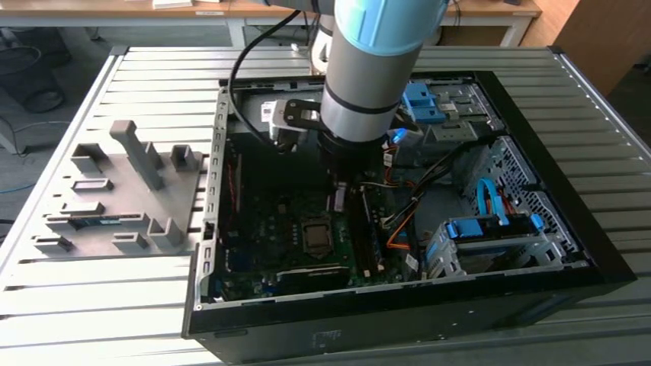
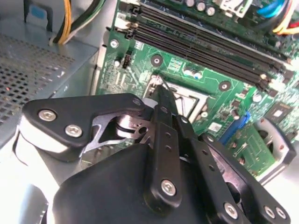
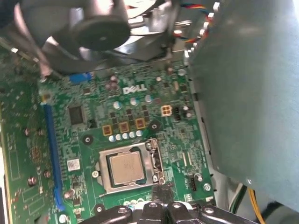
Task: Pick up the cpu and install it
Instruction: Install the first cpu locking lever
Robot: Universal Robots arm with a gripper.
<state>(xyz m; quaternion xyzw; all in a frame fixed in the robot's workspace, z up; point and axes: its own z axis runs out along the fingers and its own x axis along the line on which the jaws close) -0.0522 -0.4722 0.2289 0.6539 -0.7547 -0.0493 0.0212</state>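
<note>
Silver-grey metal marked the cpu (image 3: 127, 168), which we found already seated flat in the socket (image 3: 103, 185) on the green motherboard (image 3: 117, 121) in the first wrist view, framed by the socket's metal bracket. We saw nothing between the black fingers (image 2: 161, 100) in the second wrist view, where they met at a narrow tip just above the socket's edge, so we judged the jaws closed and gripping nothing. In the exterior view the gripper (image 1: 342, 200) hung inside the open computer case (image 1: 529, 114), directly above the board and a little away from the dark socket area (image 1: 315, 236). Long black memory slots (image 2: 205, 44) ran beside the socket in the second wrist view, and a blue expansion slot (image 3: 52, 154) lay along the board in the first wrist view. On the exterior view's left, a grey fixture tray (image 1: 117, 191) sat on the slatted metal table (image 1: 152, 72), well apart from the gripper.
</note>
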